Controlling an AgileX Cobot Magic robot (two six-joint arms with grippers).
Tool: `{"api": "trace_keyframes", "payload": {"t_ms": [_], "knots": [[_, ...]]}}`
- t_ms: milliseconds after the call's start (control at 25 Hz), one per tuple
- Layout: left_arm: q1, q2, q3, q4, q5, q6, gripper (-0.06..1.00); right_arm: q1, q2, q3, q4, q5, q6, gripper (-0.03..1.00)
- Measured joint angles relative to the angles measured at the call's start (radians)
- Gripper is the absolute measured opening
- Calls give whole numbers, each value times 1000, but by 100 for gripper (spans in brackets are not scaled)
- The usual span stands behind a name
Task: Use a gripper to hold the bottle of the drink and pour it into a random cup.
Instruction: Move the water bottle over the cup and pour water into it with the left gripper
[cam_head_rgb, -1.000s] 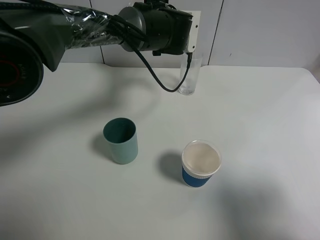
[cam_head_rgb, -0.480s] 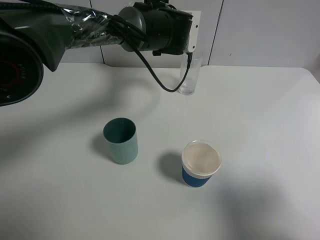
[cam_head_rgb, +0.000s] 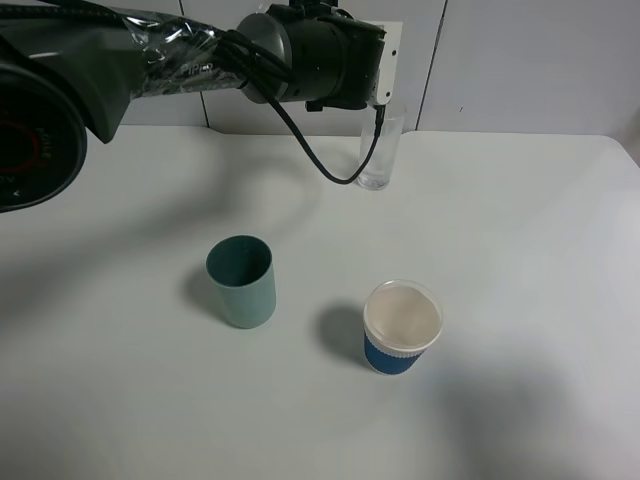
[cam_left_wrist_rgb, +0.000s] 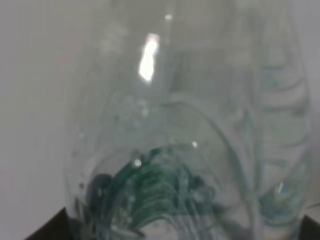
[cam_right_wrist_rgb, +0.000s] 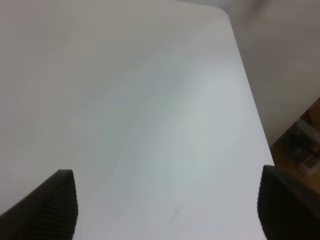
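Note:
My left gripper (cam_head_rgb: 386, 62), a black arm end with a white housing and a looping black cable, hangs at the back of the table, just above and left of the cup (cam_head_rgb: 378, 152), a tall clear glass. In the left wrist view the bottle of the drink (cam_left_wrist_rgb: 170, 150), clear with a dark green label, fills the frame between the dark fingertips (cam_left_wrist_rgb: 52, 227); the gripper is shut on it. In the exterior view the arm hides the bottle. My right gripper (cam_right_wrist_rgb: 167, 205) is open and empty over bare white table; it does not show in the exterior view.
A teal-green plastic cup (cam_head_rgb: 241, 281) stands left of centre. A blue-sleeved white paper cup (cam_head_rgb: 400, 327) stands near the middle front. The table's right edge (cam_right_wrist_rgb: 252, 100) drops off beside the right gripper. A grey wall panel runs behind the glass.

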Motion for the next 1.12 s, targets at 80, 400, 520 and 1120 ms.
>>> {"api": "trace_keyframes", "payload": {"t_ms": [80, 400, 520, 1120], "knots": [[0, 0, 0, 0, 0, 0, 50, 0, 0, 0, 0, 0, 0, 74], [0, 0, 0, 1, 0, 0, 50, 0, 0, 0, 0, 0, 0, 74], [0, 0, 0, 2, 0, 0, 50, 0, 0, 0, 0, 0, 0, 74], [0, 0, 0, 12, -19, 0, 50, 0, 0, 0, 0, 0, 0, 74]]}}
